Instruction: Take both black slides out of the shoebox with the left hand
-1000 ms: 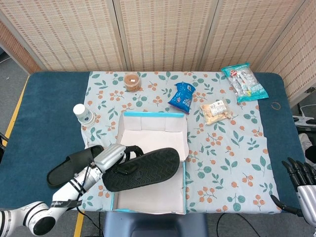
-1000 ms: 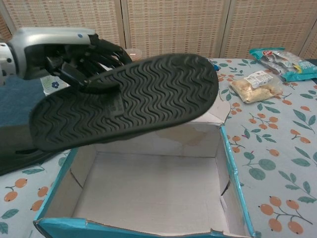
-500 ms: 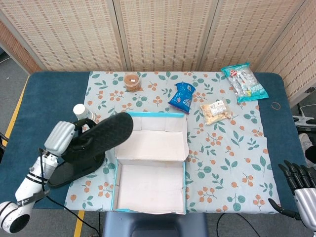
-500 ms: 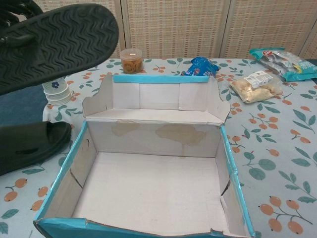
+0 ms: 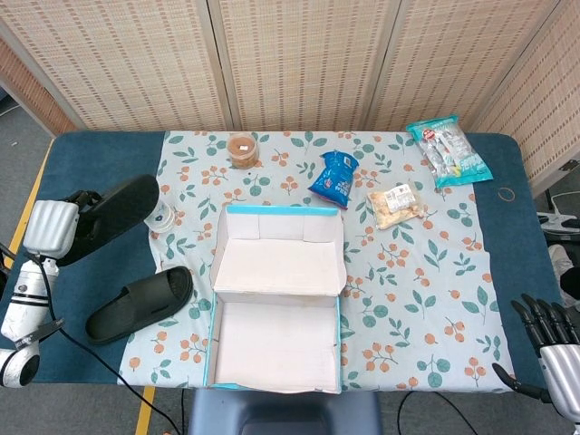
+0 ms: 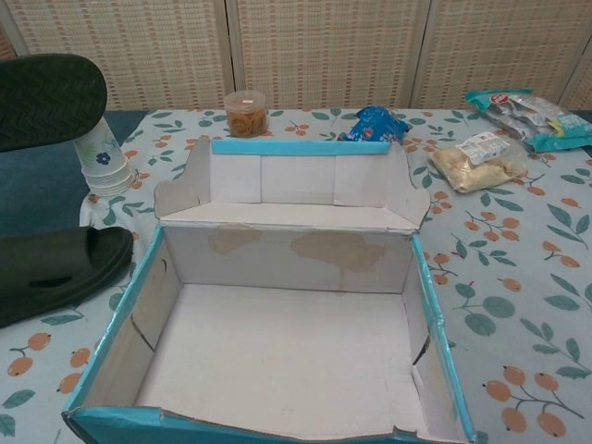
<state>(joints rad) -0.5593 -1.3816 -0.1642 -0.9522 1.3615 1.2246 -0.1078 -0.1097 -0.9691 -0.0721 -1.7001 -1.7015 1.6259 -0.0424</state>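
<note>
The shoebox [image 5: 339, 313] [image 6: 430, 305] stands open in the middle of the table with nothing inside. One black slide [image 5: 140, 304] [image 6: 55, 273] lies on the table left of the box. My left hand [image 5: 56, 228] holds the second black slide [image 5: 113, 216] [image 6: 46, 97] in the air over the blue mat at the far left; the chest view shows only the slide. My right hand [image 5: 548, 331] hangs at the lower right corner, off the table, fingers spread and holding nothing.
A white paper cup [image 5: 161, 215] [image 6: 104, 159] stands just right of the held slide. At the back are a small jar [image 5: 242, 149], a blue snack bag [image 5: 334, 176], a clear snack pack [image 5: 397, 202] and a green-and-white packet [image 5: 448, 149].
My left hand has carried the second slide out of the box, leftward over the first slide, to above the blue mat. The box is now bare. The right hand has hardly moved.
</note>
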